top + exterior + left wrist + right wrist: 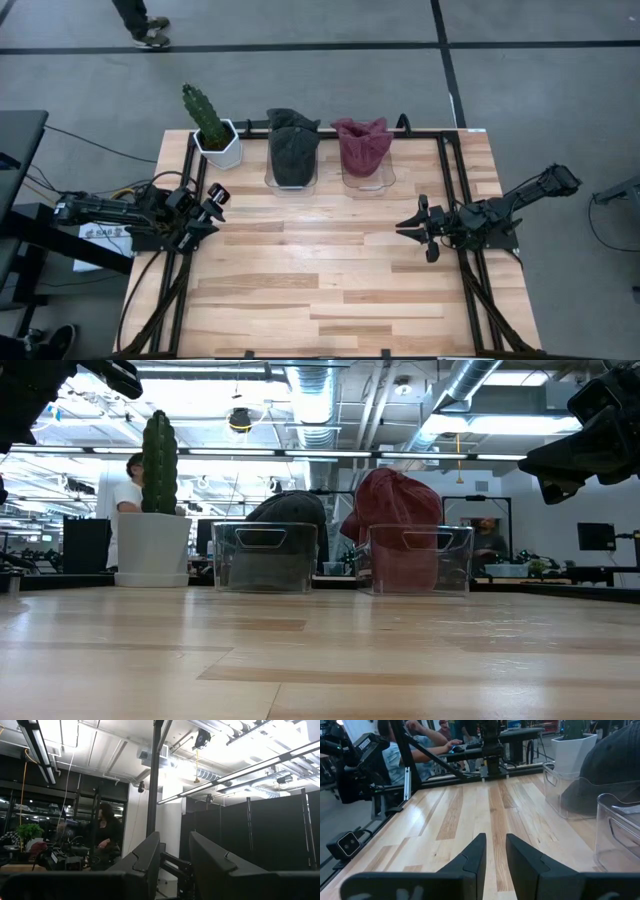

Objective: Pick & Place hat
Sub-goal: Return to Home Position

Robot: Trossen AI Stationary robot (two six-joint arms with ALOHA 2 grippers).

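Black cap [292, 150] in left bin [290, 186], red cap [362, 146] in right bin [368, 185]; each stands upright, crown above the rim. Left gripper [215, 208] and right gripper [408, 228], near opposite table [320, 290] edges, are slightly parted and empty.

Robotics lab in an open industrial hall, exposed silver ducts [312, 400] overhead, taped concrete floor [330, 90], black partition panels [280, 835], person [420, 760] seated at a bench.

Dark jointed arms [110, 210], black angular tool fingers [470, 860]
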